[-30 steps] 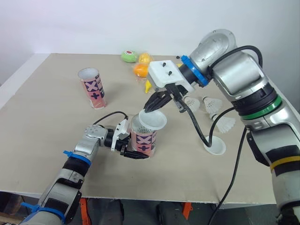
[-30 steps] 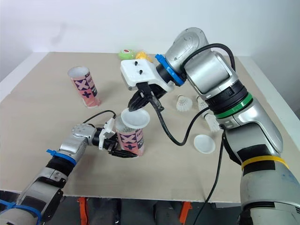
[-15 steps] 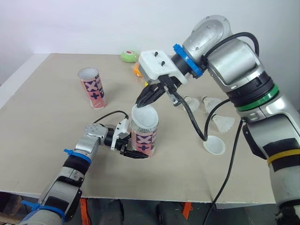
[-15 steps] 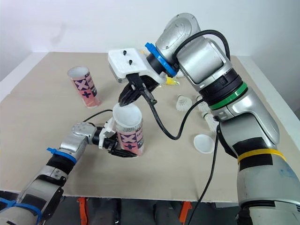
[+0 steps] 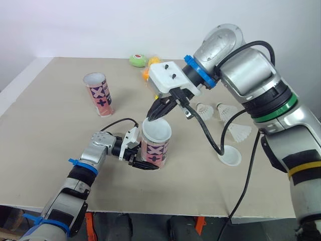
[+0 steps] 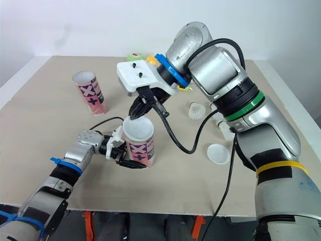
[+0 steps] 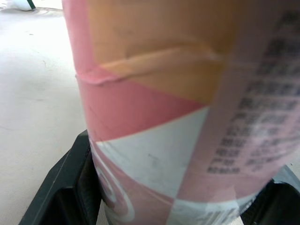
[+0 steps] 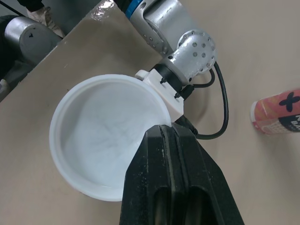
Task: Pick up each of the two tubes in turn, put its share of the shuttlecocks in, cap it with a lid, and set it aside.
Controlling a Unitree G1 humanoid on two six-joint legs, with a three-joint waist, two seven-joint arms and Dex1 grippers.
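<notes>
Right wrist view: my right tool has its two black fingers squeezed narrow together, pinching the rim of a round white lid. The lid lies across the mouth of a tube. I cannot tell whether it is pressed fully home.

In the left eye view, that tube stands upright on the beige table, near the middle of the front edge. It is pink and white with dark printed marks. My left tool clasps the tube low down. The left wrist view shows one black finger against each side of the tube, so this tool is closed on it.

A second tube of the same pattern stands upright with its mouth open. It is well apart from the first, farther back on my left.

On my right, three white shuttlecocks lie on the table near one another. A spare lid lies nearer the front, just beside the closest shuttlecock.

At the far edge of the table sit a few small coloured objects in green, yellow and orange.
</notes>
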